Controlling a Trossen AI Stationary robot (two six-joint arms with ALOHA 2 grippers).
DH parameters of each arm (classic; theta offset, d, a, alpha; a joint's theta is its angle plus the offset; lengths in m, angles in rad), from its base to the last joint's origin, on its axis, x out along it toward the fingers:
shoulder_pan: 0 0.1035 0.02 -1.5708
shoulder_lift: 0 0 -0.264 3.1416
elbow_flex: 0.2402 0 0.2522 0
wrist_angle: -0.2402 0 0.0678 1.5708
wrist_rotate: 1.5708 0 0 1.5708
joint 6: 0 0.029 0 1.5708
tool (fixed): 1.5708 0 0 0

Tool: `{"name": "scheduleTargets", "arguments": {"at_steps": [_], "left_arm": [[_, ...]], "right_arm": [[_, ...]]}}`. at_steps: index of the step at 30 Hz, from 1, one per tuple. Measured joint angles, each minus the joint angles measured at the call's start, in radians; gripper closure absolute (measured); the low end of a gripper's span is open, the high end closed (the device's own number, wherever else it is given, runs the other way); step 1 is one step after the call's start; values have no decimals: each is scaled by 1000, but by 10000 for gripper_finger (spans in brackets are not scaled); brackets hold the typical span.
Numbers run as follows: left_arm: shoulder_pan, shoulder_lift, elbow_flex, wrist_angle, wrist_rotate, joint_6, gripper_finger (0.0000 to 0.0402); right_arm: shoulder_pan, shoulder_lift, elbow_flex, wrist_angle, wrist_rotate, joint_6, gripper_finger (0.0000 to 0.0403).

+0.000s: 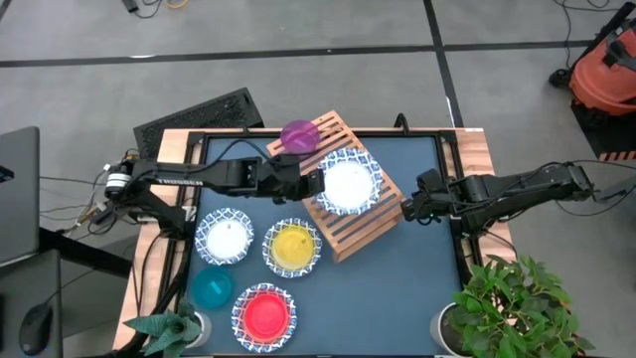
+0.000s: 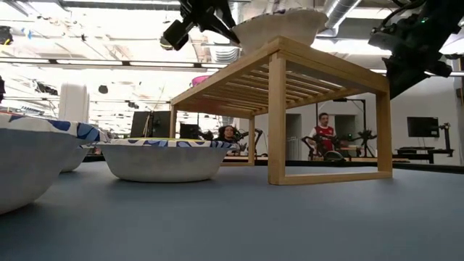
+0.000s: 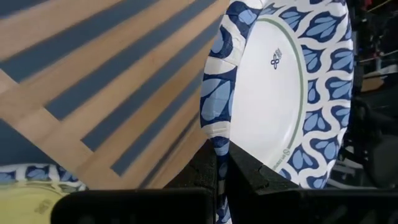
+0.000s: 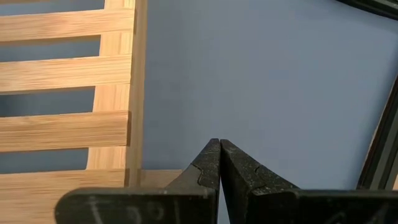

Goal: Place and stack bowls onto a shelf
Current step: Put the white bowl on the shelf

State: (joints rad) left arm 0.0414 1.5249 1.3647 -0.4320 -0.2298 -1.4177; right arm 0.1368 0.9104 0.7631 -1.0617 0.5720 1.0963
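Note:
A white dish with a blue patterned rim (image 1: 350, 185) is on the light-wood shelf (image 1: 360, 231), which stands slanted in the middle of the table. My left gripper (image 1: 314, 184) is shut on the dish's left rim; the low view shows it just above the shelf (image 2: 290, 109). A purple bowl (image 1: 298, 134) sits on the shelf's far corner. My right gripper (image 1: 407, 209) hovers shut beside the shelf's right end, touching nothing. On the tabletop rest a white dish (image 1: 224, 239), a yellow bowl in a dish (image 1: 291, 247), a teal bowl (image 1: 211, 288) and a red bowl in a dish (image 1: 264, 313). My left gripper pinches the dish's patterned rim (image 3: 217, 146) between its two fingers (image 3: 249, 171), one on the inner side and one on the outer. It reaches in at a slant from the table's left. The dish (image 2: 279, 29) sits upright at the shelf top; whether it rests there I cannot tell.
Two potted plants stand at the near corners (image 1: 517, 298) (image 1: 164, 328). A dark frame (image 1: 452, 189) rims the blue tabletop. Bare tabletop lies near and right of the shelf (image 1: 397, 288). People sit in the room beyond (image 2: 322, 134).

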Motion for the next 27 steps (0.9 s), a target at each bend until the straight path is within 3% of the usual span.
{"name": "scheduleTargets", "arguments": {"at_steps": [11, 27], "left_arm": [[-1, 0, -1, -7, 21, 81, 389], [22, 0, -2, -22, -21, 118, 247]], "right_arm": [[0, 0, 0, 1, 0, -5, 367], [0, 0, 0, 1, 0, -5, 367]]}}
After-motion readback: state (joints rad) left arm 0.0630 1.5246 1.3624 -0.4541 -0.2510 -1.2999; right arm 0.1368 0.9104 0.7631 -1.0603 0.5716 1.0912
